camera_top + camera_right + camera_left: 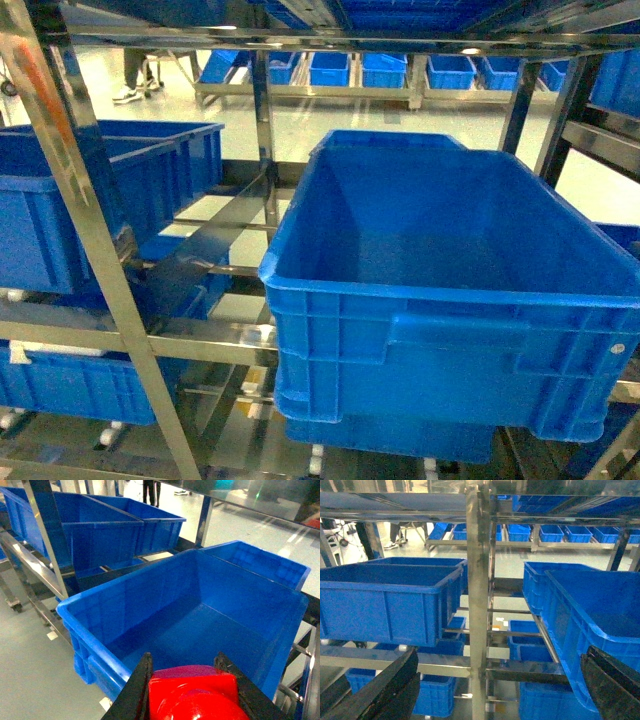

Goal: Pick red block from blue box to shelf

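The red block (194, 696) fills the bottom of the right wrist view, glossy, with its round stud facing the camera. My right gripper (191, 679) is shut on it, a black finger (134, 690) pressed to each side, and holds it above the near rim of a large royal-blue crate (100, 625) on the shelf (47, 535). My left gripper (492, 690) is open and holds nothing. It faces a steel upright of the shelf (477, 605). Neither gripper shows in the head view. The blue crate is in view.
The steel shelf (90, 220) fills the head view. It carries one big royal-blue crate (450, 340) in front and another (60, 200) at the left, with more on lower tiers. Further crates (385, 600) stand behind, and a person's feet (130, 92) show far back.
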{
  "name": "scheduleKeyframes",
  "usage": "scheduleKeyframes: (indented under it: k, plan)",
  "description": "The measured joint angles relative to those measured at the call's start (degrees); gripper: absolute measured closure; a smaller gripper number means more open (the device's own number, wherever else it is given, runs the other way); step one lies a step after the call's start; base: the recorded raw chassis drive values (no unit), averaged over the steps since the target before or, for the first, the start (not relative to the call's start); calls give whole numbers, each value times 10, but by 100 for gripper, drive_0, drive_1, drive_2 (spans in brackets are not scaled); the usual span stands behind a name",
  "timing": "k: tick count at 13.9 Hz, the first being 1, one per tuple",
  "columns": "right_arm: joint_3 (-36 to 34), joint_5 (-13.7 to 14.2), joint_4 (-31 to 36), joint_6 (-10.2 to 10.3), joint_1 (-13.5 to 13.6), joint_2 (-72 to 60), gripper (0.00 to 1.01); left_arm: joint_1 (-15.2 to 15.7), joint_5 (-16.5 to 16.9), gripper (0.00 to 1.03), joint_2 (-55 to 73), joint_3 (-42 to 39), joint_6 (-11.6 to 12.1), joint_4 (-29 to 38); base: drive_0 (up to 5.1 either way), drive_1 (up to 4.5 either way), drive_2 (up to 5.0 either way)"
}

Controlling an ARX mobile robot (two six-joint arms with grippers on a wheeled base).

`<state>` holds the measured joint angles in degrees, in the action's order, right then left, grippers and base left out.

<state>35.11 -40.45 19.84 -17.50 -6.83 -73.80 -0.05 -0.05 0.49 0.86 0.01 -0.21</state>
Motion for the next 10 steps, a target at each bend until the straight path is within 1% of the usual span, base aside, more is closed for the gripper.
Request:
scheduleKeyframes:
  k: [4, 5, 6, 7, 8, 9, 10]
  plan:
    - [28, -1, 13, -1, -8, -54, 73, 0, 0, 5, 0, 0, 0, 0, 0, 0, 0]
    - [47, 1, 17, 1, -7, -76, 73, 0, 0, 5, 0, 0, 0, 0, 0, 0, 0]
    - [63, 9, 14, 1, 4, -89, 73, 0, 0, 5, 0, 0, 0, 0, 0, 0, 0]
    - [77, 22, 9, -2, 31, -106, 73, 0, 0, 5, 0, 0, 0, 0, 0, 0, 0]
    - [83, 35, 5, -7, 64, -122, 73, 0, 0, 5, 0, 0, 0, 0, 0, 0, 0]
    - [87, 43, 3, -19, 102, -142, 73, 0, 0, 5, 0, 0, 0, 0, 0, 0, 0]
    - [89, 35, 3, -33, 133, -162, 73, 0, 0, 5, 0, 0, 0, 0, 0, 0, 0]
